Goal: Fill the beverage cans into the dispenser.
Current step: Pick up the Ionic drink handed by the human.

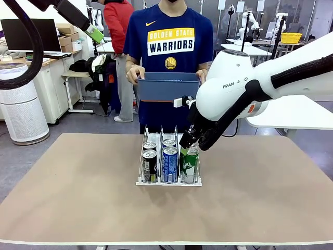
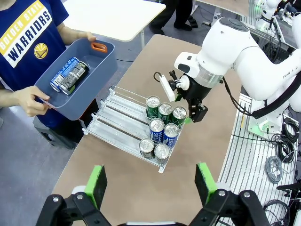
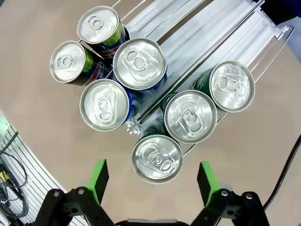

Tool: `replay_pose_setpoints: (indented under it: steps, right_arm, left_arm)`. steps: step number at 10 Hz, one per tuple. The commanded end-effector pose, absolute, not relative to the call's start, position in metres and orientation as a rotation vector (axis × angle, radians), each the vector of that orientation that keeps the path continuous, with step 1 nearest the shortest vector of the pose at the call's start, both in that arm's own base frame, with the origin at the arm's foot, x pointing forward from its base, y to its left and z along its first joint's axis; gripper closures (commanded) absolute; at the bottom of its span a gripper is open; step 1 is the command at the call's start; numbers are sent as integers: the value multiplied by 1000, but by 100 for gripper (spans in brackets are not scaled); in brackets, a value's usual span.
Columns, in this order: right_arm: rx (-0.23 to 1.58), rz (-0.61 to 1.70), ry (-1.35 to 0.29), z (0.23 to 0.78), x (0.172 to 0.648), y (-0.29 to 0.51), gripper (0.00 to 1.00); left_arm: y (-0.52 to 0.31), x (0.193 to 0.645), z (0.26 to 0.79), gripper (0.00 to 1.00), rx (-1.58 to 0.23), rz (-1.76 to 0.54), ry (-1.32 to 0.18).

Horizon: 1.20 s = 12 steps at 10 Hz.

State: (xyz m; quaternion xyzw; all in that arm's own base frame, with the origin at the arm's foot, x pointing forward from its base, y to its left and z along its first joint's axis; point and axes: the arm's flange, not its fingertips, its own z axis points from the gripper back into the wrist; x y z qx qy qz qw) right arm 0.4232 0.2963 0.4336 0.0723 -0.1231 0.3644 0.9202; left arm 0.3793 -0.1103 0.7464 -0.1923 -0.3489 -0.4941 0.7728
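Observation:
The white wire dispenser (image 1: 141,156) stands mid-table with several beverage cans upright in its three lanes: dark cans (image 1: 149,165) on the left, blue (image 1: 169,163) in the middle, green (image 1: 190,162) on the right. My right gripper (image 1: 186,148) hangs open just above the front green can (image 3: 157,158). Its green pads (image 3: 99,174) stand wide on either side, not touching the can. My left gripper (image 2: 150,183) is open and empty, raised high at the table's left (image 1: 96,34). It looks down on the dispenser (image 2: 117,123).
At the far edge a person holds a blue-grey bin (image 1: 167,86) in both hands. Two more cans (image 2: 69,75) lie in it. Bare tabletop (image 1: 67,187) lies in front of the rack and to its left and right. The right arm's bulky white links (image 1: 234,88) hang over the table's right half.

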Motion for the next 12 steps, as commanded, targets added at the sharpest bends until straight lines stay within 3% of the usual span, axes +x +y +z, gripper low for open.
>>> replay_pose_setpoints:
  steps: [1, 7, 8, 12]
  right_arm:
    - [146, 758, -245, 430, 426, 299, 0]
    - [150, 749, -246, 430, 425, 297, 4]
    - [199, 794, -204, 451, 424, 290, 0]
    - [273, 896, -359, 576, 444, 249, 0]
  left_arm:
    - [-109, 378, 746, 0, -413, -1066, -746]
    - [-109, 378, 746, 0, -413, -1066, -746]
    - [-109, 378, 746, 0, -413, -1066, -746]
    - [-109, 378, 746, 0, -413, -1066, -746]
